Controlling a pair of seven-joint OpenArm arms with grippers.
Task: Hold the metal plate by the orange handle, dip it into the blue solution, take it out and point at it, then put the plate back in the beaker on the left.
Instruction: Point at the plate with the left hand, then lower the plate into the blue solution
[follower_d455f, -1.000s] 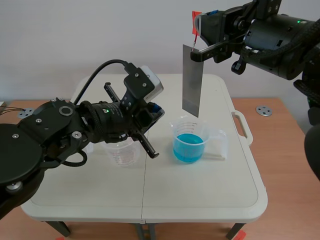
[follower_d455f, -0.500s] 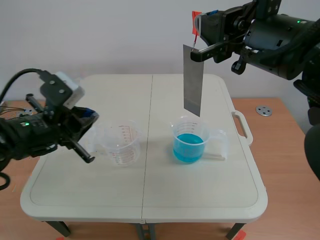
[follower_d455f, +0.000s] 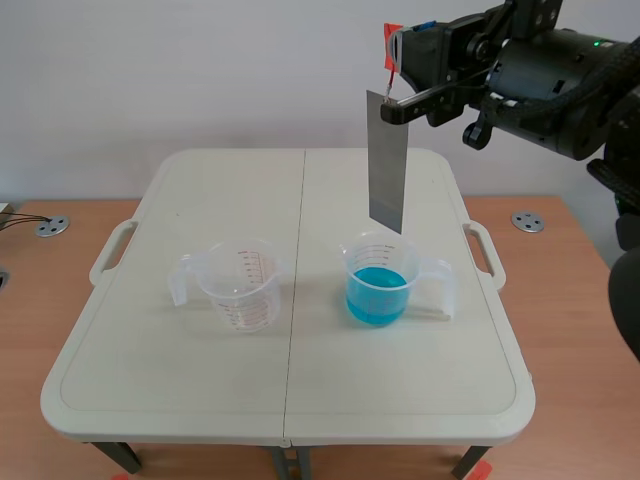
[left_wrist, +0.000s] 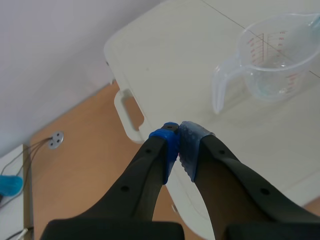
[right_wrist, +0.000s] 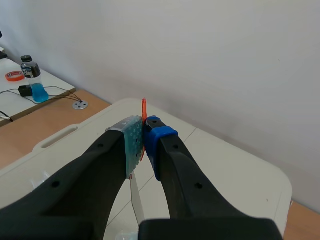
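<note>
A grey metal plate (follower_d455f: 386, 158) hangs upright above the beaker of blue solution (follower_d455f: 379, 281), its lower edge just over the rim. My right gripper (follower_d455f: 392, 52) is shut on the plate's orange handle (follower_d455f: 391, 43), high at the back right. In the right wrist view the orange handle (right_wrist: 144, 111) pokes up between the pads of my right gripper (right_wrist: 144, 134). The empty clear beaker (follower_d455f: 240, 284) stands on the left half of the table. My left gripper (left_wrist: 178, 141) is shut on nothing, over the table's left edge, with the empty beaker (left_wrist: 272, 62) ahead of it. The scene view does not show the left arm.
The white folding table (follower_d455f: 290, 390) has carry handles at both sides (follower_d455f: 112, 251). Metal discs lie on the wooden surface at left (follower_d455f: 51, 226) and right (follower_d455f: 527, 221). A bottle of blue liquid (right_wrist: 32, 79) and a tape roll stand on a far desk.
The left arm has pulled back to the left, from beside the plate over the empty beaker, and out of the scene view. The right arm and plate have stayed in place.
</note>
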